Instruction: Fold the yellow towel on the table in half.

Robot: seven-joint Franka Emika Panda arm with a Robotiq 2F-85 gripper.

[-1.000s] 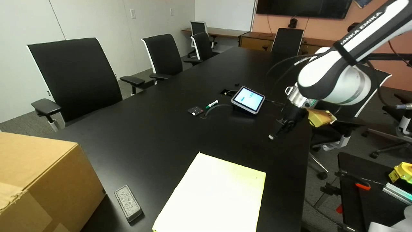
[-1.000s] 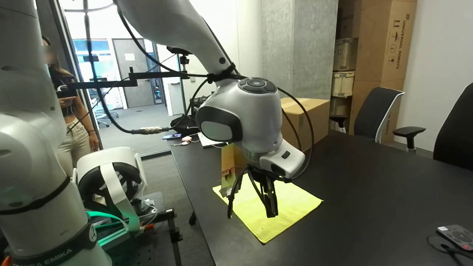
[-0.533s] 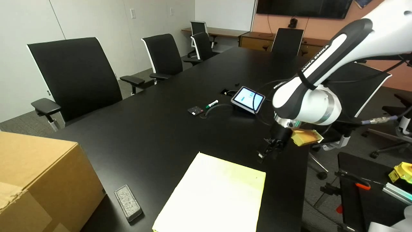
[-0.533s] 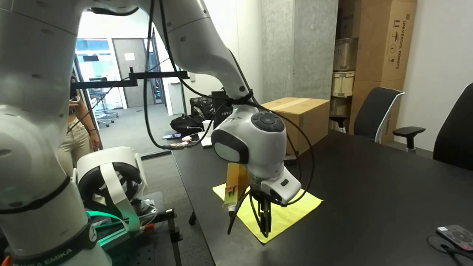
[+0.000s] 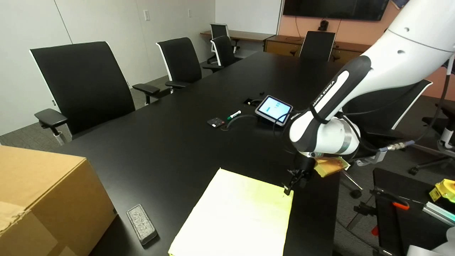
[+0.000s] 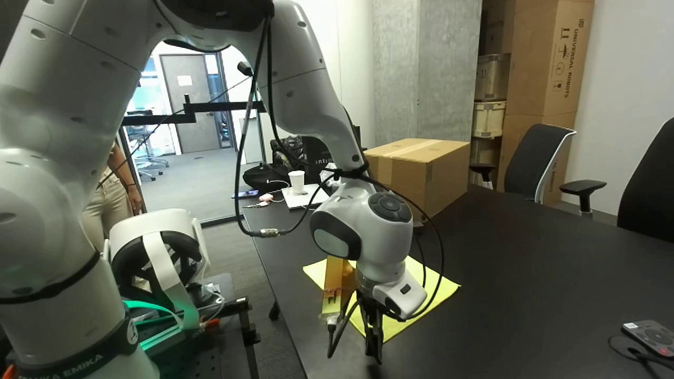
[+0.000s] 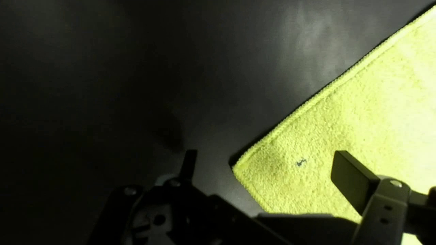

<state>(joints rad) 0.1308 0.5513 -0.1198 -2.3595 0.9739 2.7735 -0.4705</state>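
The yellow towel (image 5: 234,213) lies flat on the glossy black table (image 5: 170,160). It also shows in an exterior view (image 6: 446,288), partly hidden by the arm. In the wrist view, one corner of the towel (image 7: 306,143), with a small dark mark, lies between the fingers. My gripper (image 7: 265,153) is open and holds nothing. One finger is over bare table beside the corner, the other over the towel. In the exterior views the gripper (image 5: 287,191) points down low at the towel's corner (image 6: 374,357). I cannot tell whether the fingertips touch the surface.
A cardboard box (image 5: 60,199) and a grey block (image 5: 142,224) stand beside the towel. A tablet (image 5: 273,110), a green marker (image 5: 234,115) and a small black device (image 5: 215,122) lie farther along the table. Black chairs (image 5: 83,85) line the table. Cables hang around the arm.
The arm has come down and moved toward the towel, bringing the gripper from above the bare table to the towel's near corner. The towel has not moved.
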